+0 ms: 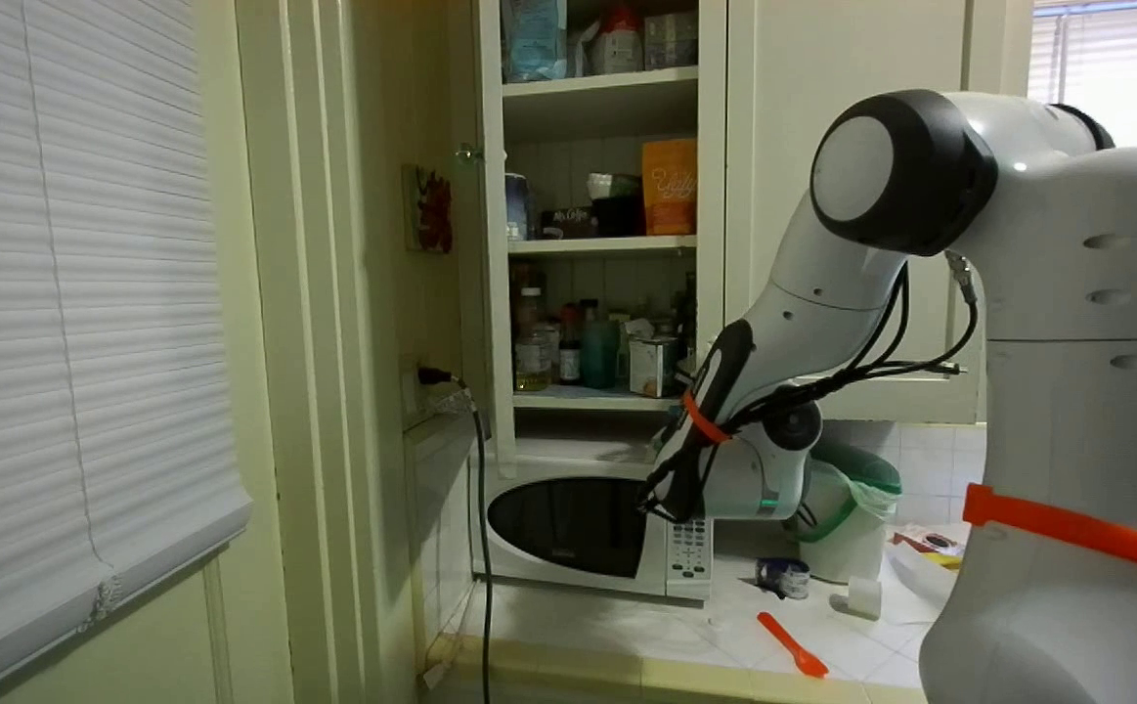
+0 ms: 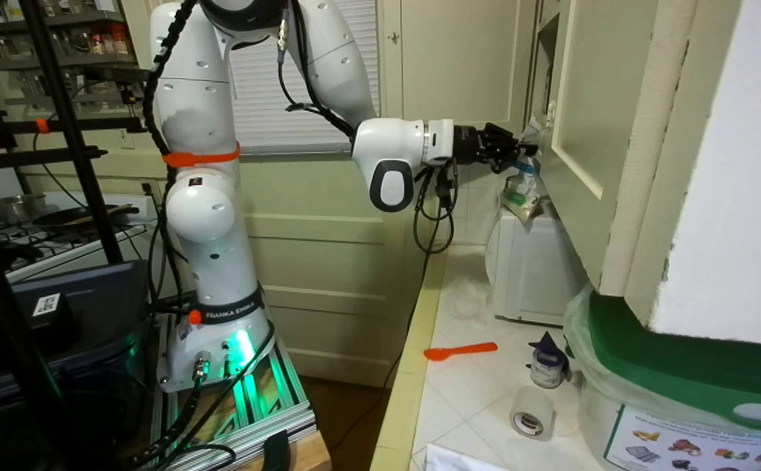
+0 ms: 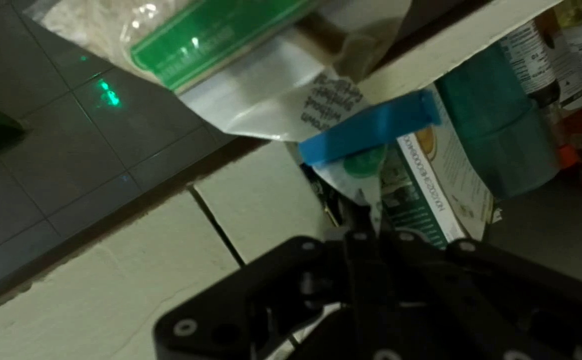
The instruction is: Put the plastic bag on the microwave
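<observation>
The bag [image 2: 521, 195] hangs below the end effector [image 2: 527, 150], which pinches its upper end above a clip [image 3: 368, 130]; its lower end is right by the top of the microwave [image 2: 532, 268], and whether they touch is hard to tell. In the wrist view the frame's upper edge cuts the bag off, and in an exterior view the arm [image 1: 803, 318] hides most of the end effector.
</observation>
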Robot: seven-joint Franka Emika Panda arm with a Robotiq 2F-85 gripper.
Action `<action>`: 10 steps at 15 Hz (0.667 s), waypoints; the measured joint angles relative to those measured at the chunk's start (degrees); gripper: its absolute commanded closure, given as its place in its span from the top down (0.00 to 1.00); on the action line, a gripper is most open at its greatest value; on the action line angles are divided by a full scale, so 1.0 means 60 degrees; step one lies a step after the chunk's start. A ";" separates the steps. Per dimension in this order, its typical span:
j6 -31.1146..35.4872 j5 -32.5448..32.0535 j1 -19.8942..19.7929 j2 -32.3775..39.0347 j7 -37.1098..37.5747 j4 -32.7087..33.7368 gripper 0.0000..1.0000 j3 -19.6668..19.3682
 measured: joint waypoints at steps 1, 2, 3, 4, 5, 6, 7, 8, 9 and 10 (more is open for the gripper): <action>0.0000 0.0058 0.0001 0.0117 0.0007 0.0092 0.34 0.0031; 0.0000 0.0095 0.0001 0.0213 0.0023 0.0160 0.43 0.0056; 0.0000 0.0103 0.0001 0.0274 0.0056 0.0198 0.49 0.0077; 0.0001 0.0103 0.0001 0.0284 0.0096 0.0200 0.58 0.0099; 0.0004 0.0100 0.0001 0.0264 0.0132 0.0192 0.65 0.0124; 0.0004 0.0078 0.0001 0.0211 0.0186 0.0164 0.73 0.0146; 0.0004 0.0057 0.0001 0.0135 0.0238 0.0121 0.80 0.0164; 0.0004 0.0046 0.0001 0.0046 0.0274 0.0061 0.87 0.0177; 0.0004 0.0023 0.0001 -0.0054 0.0290 -0.0027 0.95 0.0183; 0.0004 -0.0052 0.0001 -0.0173 0.0287 -0.0170 1.00 0.0184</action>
